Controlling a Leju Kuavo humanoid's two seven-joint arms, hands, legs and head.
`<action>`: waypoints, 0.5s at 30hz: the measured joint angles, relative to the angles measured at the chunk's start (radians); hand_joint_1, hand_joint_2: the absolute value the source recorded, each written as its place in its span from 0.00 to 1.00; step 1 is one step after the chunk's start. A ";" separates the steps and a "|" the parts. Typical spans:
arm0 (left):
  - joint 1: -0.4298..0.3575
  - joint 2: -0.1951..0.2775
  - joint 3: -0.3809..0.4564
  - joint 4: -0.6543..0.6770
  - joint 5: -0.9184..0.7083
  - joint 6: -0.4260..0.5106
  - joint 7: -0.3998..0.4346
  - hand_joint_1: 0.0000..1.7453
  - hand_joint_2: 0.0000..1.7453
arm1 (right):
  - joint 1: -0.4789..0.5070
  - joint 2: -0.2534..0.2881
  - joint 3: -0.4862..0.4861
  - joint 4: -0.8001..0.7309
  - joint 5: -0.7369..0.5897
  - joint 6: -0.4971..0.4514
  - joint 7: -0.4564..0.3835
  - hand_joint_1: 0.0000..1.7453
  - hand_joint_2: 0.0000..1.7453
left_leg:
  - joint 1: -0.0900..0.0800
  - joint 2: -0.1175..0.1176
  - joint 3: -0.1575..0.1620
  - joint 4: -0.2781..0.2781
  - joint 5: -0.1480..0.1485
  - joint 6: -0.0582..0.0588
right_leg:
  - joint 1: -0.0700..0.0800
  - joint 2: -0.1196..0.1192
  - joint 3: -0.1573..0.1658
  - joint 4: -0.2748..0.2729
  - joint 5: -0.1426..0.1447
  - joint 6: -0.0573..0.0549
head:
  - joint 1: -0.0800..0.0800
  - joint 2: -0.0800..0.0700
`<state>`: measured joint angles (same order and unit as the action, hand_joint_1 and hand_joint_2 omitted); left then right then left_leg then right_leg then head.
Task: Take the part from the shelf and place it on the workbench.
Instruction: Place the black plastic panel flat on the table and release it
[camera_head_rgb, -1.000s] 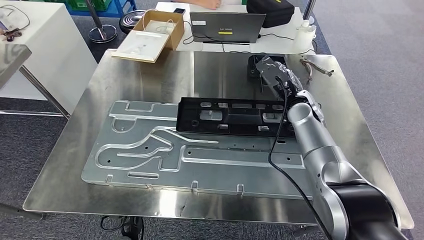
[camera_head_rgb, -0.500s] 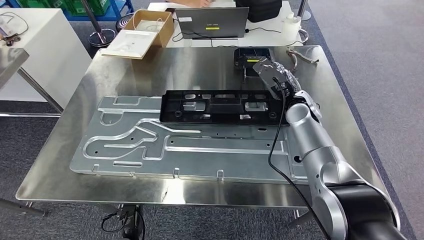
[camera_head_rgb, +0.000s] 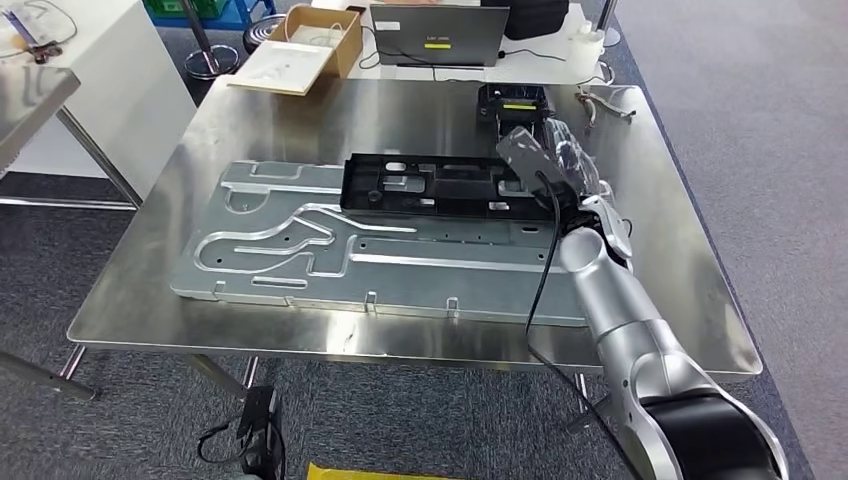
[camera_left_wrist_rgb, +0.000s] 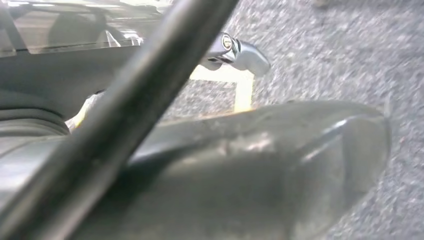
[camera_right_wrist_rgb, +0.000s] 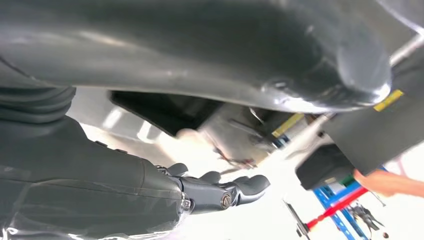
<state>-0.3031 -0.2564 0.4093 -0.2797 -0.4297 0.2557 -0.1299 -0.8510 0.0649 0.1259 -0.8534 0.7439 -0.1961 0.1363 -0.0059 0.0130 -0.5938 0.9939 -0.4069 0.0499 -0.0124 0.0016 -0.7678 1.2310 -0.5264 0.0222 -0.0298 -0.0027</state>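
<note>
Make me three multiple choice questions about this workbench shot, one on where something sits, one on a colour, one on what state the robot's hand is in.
1. Where does the long part lie?
A. On the silver stamped plate
B. On the floor
C. Inside the cardboard box

2. What colour is that long part?
A. Black
B. Orange
C. White

3. What is the right hand doing?
A. Hanging down beside the robot's leg
B. Reaching over the workbench at the part's end
C. Typing on the laptop

Key: 1 A, the long part rests across the far edge of the silver stamped plate. 2 A, it is plainly black. 3 B, the right hand is at the part's right end, above the workbench; whether it grips cannot be told.
</note>
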 joint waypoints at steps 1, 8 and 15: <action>0.002 -0.002 0.001 0.000 0.001 0.000 -0.001 0.00 0.00 | 0.013 -0.002 0.003 -0.009 0.000 -0.003 -0.001 0.00 0.00 | 0.001 0.000 -0.016 0.002 0.011 -0.003 | -0.005 0.000 -0.002 0.048 -0.012 0.005 | 0.000 0.000; 0.001 -0.005 0.008 0.000 0.001 0.000 -0.004 0.00 0.00 | 0.038 -0.004 0.022 -0.053 0.000 -0.007 -0.006 0.00 0.00 | 0.007 0.002 -0.115 0.041 0.071 -0.041 | -0.014 0.000 0.217 -0.178 0.006 0.009 | -0.001 0.000; 0.013 -0.005 0.012 0.000 0.012 0.004 -0.017 0.00 0.00 | 0.108 -0.004 0.037 -0.111 0.014 -0.100 -0.049 0.00 0.00 | 0.019 -0.004 -0.170 0.232 -0.112 -0.076 | -0.010 -0.007 0.146 -0.193 0.084 -0.044 | -0.001 0.000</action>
<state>-0.2904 -0.2616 0.4211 -0.2792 -0.4180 0.2598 -0.1464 -0.7435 0.0607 0.1630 -0.9647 0.7578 -0.2963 0.0871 0.0129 0.0094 -0.7634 1.2262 -0.5193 -0.0260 -0.0222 -0.0058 -0.6217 1.0384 -0.4427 -0.0221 -0.0311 -0.0027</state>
